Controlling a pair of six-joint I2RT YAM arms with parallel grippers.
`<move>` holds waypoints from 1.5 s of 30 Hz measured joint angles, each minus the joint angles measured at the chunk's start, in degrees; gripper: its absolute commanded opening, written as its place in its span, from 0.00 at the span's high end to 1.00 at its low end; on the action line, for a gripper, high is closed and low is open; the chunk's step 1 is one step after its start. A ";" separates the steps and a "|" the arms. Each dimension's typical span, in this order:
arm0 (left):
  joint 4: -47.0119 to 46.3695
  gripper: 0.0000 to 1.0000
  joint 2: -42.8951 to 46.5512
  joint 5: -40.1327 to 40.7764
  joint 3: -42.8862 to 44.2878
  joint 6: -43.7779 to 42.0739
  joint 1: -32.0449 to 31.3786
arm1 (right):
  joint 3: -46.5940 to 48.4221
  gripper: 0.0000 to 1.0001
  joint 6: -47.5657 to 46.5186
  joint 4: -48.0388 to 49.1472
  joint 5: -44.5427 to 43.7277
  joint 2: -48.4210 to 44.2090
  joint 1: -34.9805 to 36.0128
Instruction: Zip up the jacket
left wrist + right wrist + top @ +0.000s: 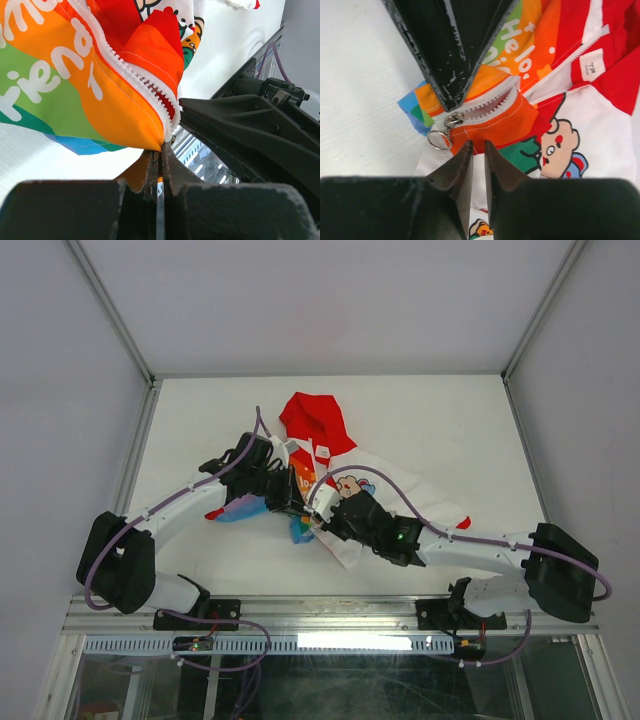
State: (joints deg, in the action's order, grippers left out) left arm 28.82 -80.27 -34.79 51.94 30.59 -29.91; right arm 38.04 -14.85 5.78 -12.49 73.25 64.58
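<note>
Jacket (90, 85) hem inside left gripper (159, 152)

One jacket (315, 425), two tools (295, 502) (322, 516)

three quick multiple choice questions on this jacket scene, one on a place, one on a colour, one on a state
1. In the top view, at which end of the jacket is the hood?
A. the near end, toward the robot
B. the far end, away from the robot
C. tucked under the white body

2. What colour are the zipper teeth?
A. black
B. white
C. blue

3. In what state is the left gripper?
A. open above the table
B. shut on the jacket's hem
C. shut on the hood

Answers:
1 B, the red hood lies farthest from the robot.
2 B, white teeth run along the orange fabric.
3 B, it pinches orange fabric beside the zipper's lower end.
</note>
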 measured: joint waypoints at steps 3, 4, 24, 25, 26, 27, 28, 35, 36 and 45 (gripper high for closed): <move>0.00 1.00 0.00 0.00 0.00 0.00 0.00 | 0.00 0.64 0.07 -0.15 1.81 -0.09 -0.07; 0.00 1.00 0.00 0.00 0.00 0.02 0.00 | -0.02 0.59 0.00 -0.20 2.56 -0.28 -0.07; 0.00 1.00 0.00 0.00 0.00 0.04 0.00 | -2.43 0.42 1.86 6.47 -2.45 1.79 3.69; 0.00 1.00 0.00 0.00 0.00 0.04 0.00 | -2.43 0.42 1.97 6.91 -3.15 2.10 3.74; 0.00 1.00 0.00 0.00 0.00 0.04 0.00 | -2.43 0.43 2.01 7.30 -3.69 2.40 3.78; 0.00 1.00 0.00 0.00 0.00 0.04 0.00 | -2.43 0.43 2.12 7.61 -4.22 2.71 3.78; 0.00 1.00 0.00 0.00 0.00 0.04 0.00 | -2.43 0.44 2.19 7.76 -4.74 2.97 3.78; 0.00 1.00 0.00 0.02 0.00 0.04 0.00 | -2.43 0.52 2.32 7.58 -5.95 3.43 3.87; 0.00 1.00 0.00 0.00 0.00 0.04 0.00 | -2.43 0.53 2.27 7.43 -5.97 3.41 3.89; 0.00 1.00 0.00 0.02 0.00 0.04 0.00 | -2.36 0.64 1.70 4.26 -3.91 0.76 3.10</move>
State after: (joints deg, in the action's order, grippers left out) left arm 28.82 -80.27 -34.76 51.94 30.63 -29.91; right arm 35.68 -13.15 10.04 -16.40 74.02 67.68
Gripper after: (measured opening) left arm 0.011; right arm 0.383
